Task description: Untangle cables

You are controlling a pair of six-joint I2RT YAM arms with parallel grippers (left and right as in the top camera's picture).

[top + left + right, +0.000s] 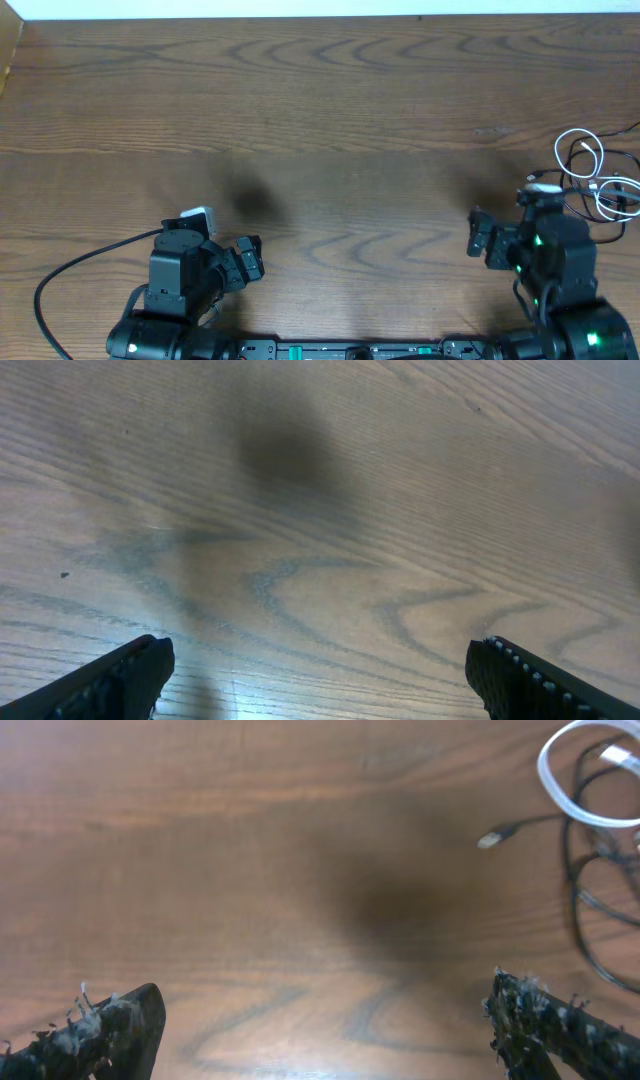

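The cables [600, 180] lie in a loose tangle at the table's far right edge: a white cord looped through a thin black one. In the right wrist view the white cable [600, 820] curls at the top right, the black cable [572, 890] loops below it, and a small plug end [489, 840] points left. My right gripper [480, 235] [325, 992] is open over bare wood, left of the tangle and apart from it. My left gripper [248, 262] [320, 652] is open near the front left, far from the cables.
The wooden table [320, 110] stretches wide between and behind both arms. A thick black robot wire [60, 280] arcs off the left arm at the front left. A pale strip runs along the table's back edge [300, 12].
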